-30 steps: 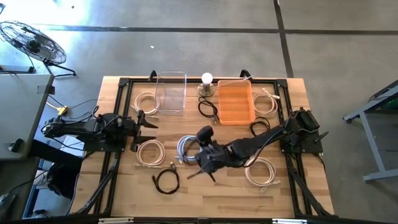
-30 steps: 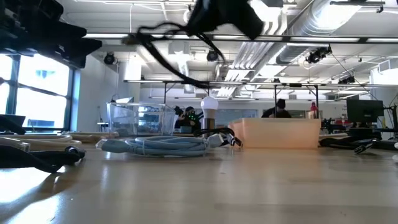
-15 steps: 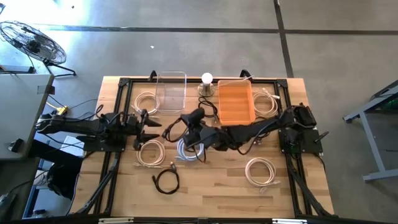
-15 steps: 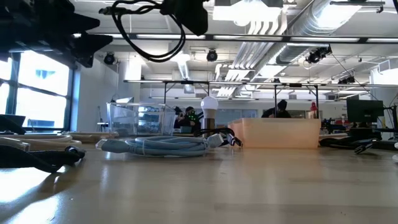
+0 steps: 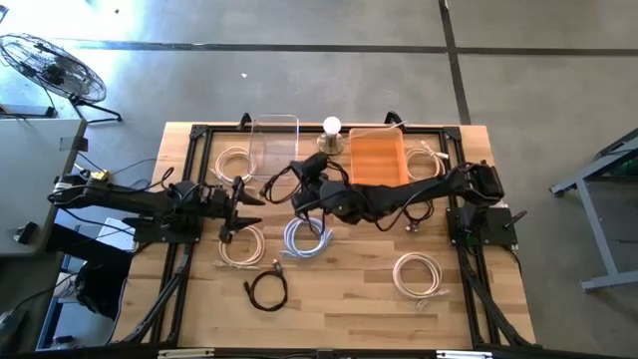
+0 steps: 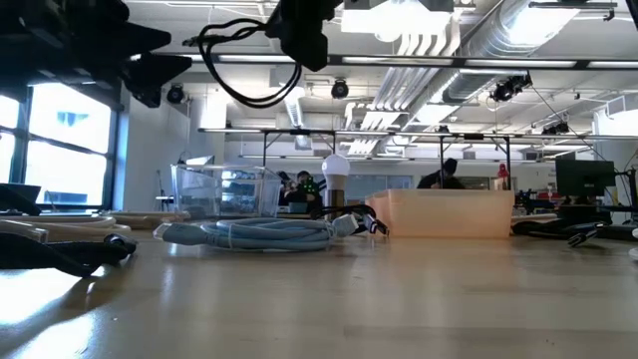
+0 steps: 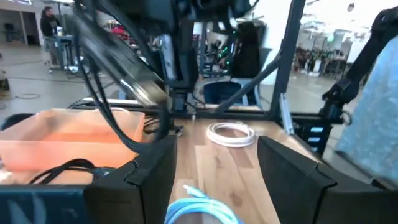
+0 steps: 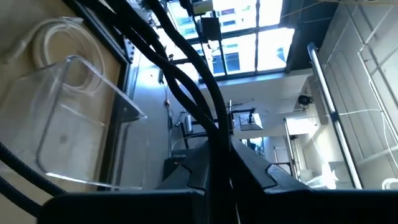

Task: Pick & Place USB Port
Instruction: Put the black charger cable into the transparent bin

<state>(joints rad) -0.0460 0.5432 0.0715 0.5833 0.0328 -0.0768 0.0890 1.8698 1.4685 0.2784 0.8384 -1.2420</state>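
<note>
The black USB cable (image 5: 280,182) hangs from the right gripper (image 5: 302,186), jaws clamped on it beside the clear bin (image 5: 273,148), while the left gripper (image 5: 239,206) waits with jaws spread wide, empty.

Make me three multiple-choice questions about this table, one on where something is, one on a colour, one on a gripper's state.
1. The black cable held by the right gripper hangs:
A. above the table near the clear bin
B. inside the orange bin
C. flat on the table

2. The bin beside the light bulb's right is:
A. orange
B. green
C. black

3. The left gripper is:
A. open, empty
B. shut on a cable
C. out of view

Key:
A, black cable dangles from right gripper by clear bin.
A, orange bin by light bulb.
A, left gripper fingers spread.
</note>
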